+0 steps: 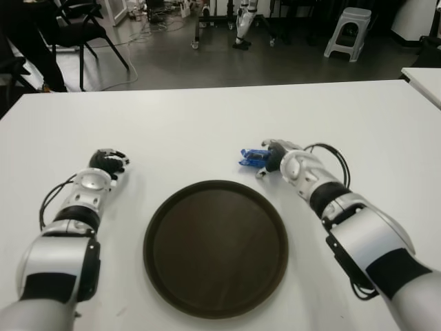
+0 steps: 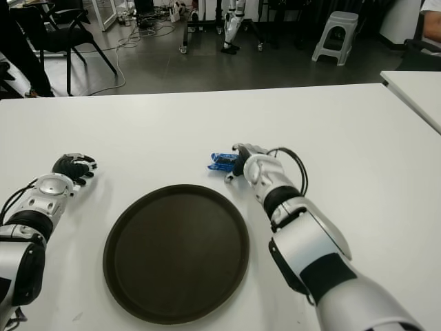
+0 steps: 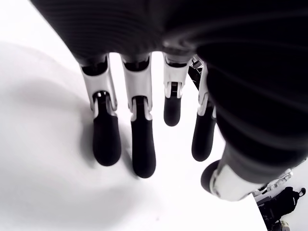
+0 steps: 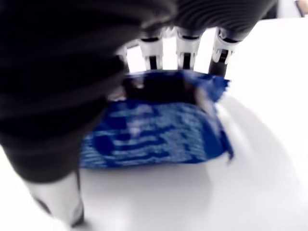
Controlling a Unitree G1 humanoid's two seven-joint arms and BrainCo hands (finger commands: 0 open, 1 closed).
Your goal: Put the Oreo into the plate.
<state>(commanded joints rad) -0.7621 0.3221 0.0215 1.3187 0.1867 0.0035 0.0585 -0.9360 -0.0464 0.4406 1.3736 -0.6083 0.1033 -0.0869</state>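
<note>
The blue Oreo packet [image 1: 251, 158] lies on the white table [image 1: 207, 124] just beyond the far right rim of the round dark brown plate [image 1: 216, 247]. My right hand [image 1: 274, 157] is over the packet. In the right wrist view several fingers [image 4: 185, 53] reach down over the far edge of the Oreo packet [image 4: 154, 134]. The thumb [image 4: 62, 202] stands apart on the near side and does not touch it. The packet still lies flat on the table. My left hand [image 1: 107, 164] shows left of the plate, fingers relaxed and holding nothing.
A second white table's corner [image 1: 424, 79] shows at the far right. Beyond the table's far edge are black chairs [image 1: 76, 31], a grey stool [image 1: 348, 31] and a frame on wheels [image 1: 227, 21] on the floor.
</note>
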